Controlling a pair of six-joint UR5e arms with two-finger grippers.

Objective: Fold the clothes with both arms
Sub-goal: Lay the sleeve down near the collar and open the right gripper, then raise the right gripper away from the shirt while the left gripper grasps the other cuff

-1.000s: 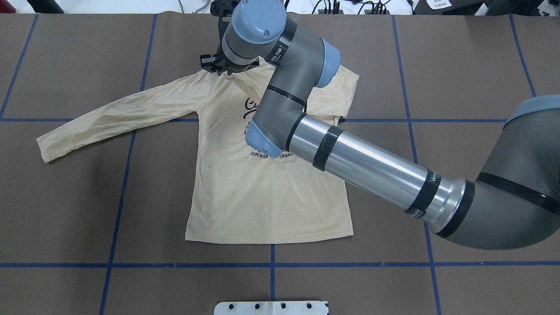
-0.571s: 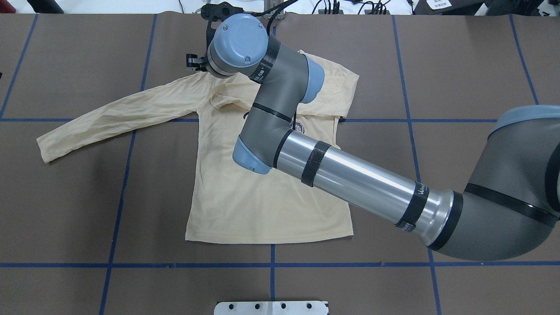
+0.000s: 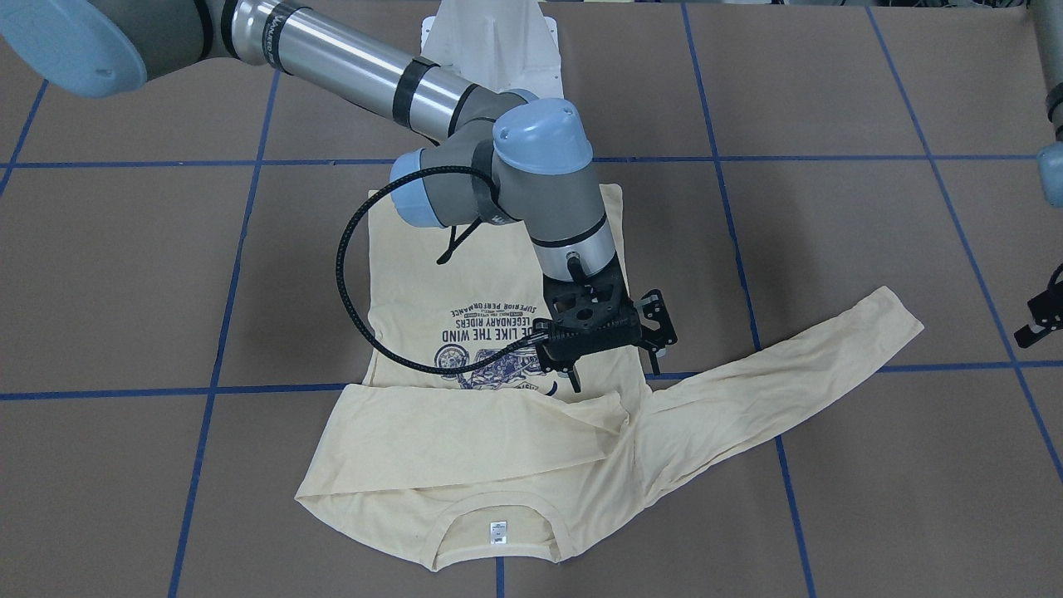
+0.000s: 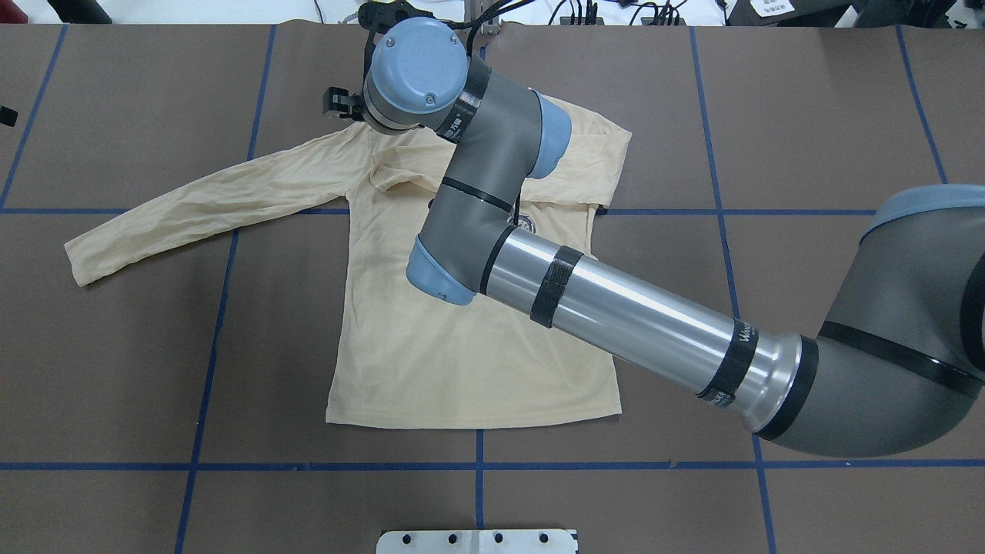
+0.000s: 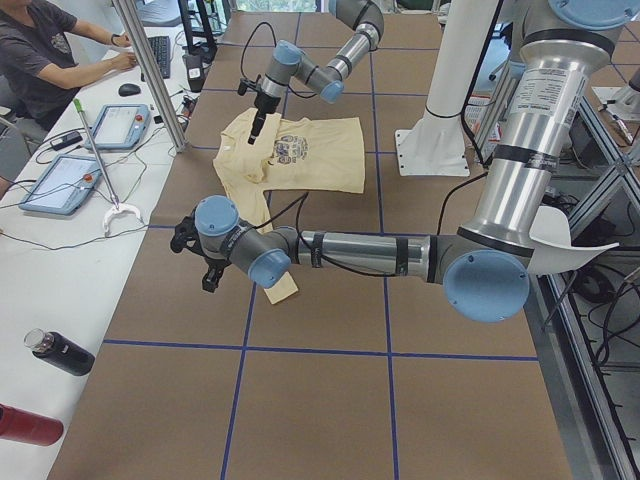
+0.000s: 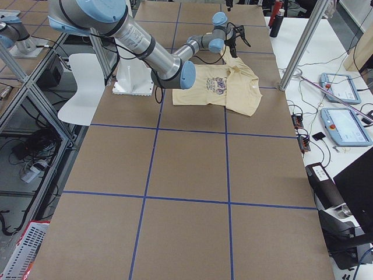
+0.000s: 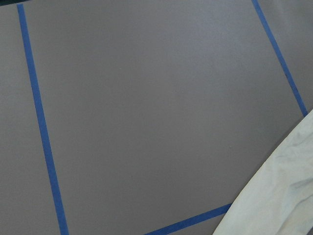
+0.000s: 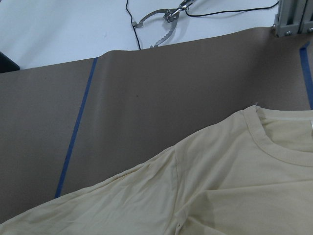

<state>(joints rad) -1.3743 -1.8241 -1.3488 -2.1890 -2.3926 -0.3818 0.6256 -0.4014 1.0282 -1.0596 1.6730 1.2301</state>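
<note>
Shirt (image 3: 465,448) lies flat on the desk (image 3: 124,274) in the front-facing view, neck label (image 3: 498,531) at the bottom of the frame. One sleeve is already laid across the chest; the other sleeve (image 3: 772,390) runs out to the right.

The right gripper (image 3: 616,370) hangs above where that sleeve joins the body, wrist tilted well off straight down, fingers (image 3: 575,380) parted and holding nothing. The left gripper (image 3: 1045,320) peeks in at the right edge, near the cuff; I can't tell how far open it is.

Overhead now: the sleeve's long axis slants from upper centre down to far left, and the right arm (image 4: 616,308) reaches diagonally across the shirt.

Left-side view: the left arm (image 5: 360,250) is stretched low, its wrist beside the cuff.

Left wrist camera: cloth in the lower right corner.

My call: the cuff end is the left arm's to take.
</note>
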